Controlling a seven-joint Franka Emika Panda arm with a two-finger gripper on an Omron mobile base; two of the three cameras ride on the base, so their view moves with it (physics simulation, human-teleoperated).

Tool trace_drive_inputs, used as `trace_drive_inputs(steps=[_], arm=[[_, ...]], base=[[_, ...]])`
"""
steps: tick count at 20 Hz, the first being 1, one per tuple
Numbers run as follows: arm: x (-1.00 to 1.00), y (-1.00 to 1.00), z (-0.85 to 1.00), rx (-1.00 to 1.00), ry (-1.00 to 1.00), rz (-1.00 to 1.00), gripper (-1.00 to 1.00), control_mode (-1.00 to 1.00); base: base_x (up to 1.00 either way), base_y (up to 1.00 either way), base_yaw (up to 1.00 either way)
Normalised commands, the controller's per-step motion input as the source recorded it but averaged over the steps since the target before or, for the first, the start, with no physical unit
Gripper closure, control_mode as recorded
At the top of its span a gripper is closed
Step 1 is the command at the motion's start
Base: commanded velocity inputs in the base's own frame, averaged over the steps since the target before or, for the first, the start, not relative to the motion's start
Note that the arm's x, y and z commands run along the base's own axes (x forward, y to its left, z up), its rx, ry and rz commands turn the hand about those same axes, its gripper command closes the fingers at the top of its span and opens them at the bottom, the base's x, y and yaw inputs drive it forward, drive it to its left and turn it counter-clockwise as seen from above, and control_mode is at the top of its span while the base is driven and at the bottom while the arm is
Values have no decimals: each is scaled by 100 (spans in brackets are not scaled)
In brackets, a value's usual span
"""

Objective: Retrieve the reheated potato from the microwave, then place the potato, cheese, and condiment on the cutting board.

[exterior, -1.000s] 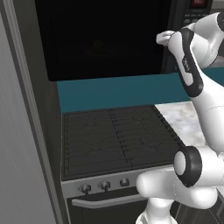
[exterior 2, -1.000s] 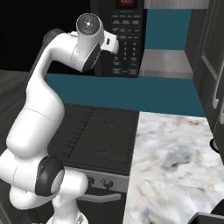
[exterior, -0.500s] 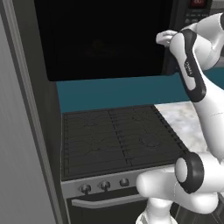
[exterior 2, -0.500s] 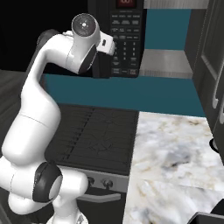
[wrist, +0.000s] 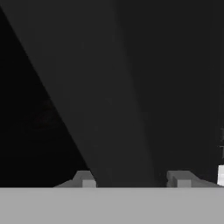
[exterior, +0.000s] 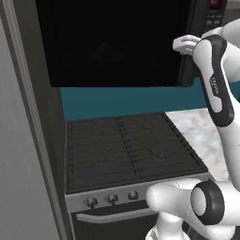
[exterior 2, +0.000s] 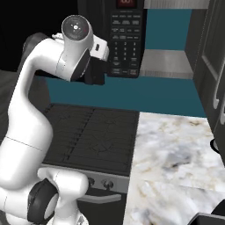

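Arm raised, elbow bent; claw [wrist: 133, 180] level, fingertips [wrist: 85, 179] parted

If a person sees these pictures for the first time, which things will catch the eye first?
First the big white robot arm, raised with its tool at the black microwave above the stove. Then the dark stove below, beside a marble counter.

Microwave [exterior 2: 127, 39]: black casing, matt; door glass dark, faintly glossy. Stove [exterior: 126, 150]: matt black grates, brushed-metal front panel, metal knobs. Counter [exterior 2: 176, 162]: polished marble, grey-veined. Wall panel [exterior: 14, 140]: brushed grey metal look. Arm [exterior 2: 30, 118]: smooth glossy white plastic, dark matt joints.
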Motion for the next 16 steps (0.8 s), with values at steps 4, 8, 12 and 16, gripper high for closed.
trace_drive_inputs(steps=[4, 8, 12, 16], arm=[[-57, 27, 0, 6, 19, 5, 100, -100], [-60, 22, 0, 8, 23, 4, 100, -100], [-59, 24, 0, 6, 23, 3, 100, -100], [-56, 37, 0, 6, 12, 4, 100, -100]], base=[[0, 0, 0], [0, 0, 0], [0, 0, 0], [0, 0, 0]])
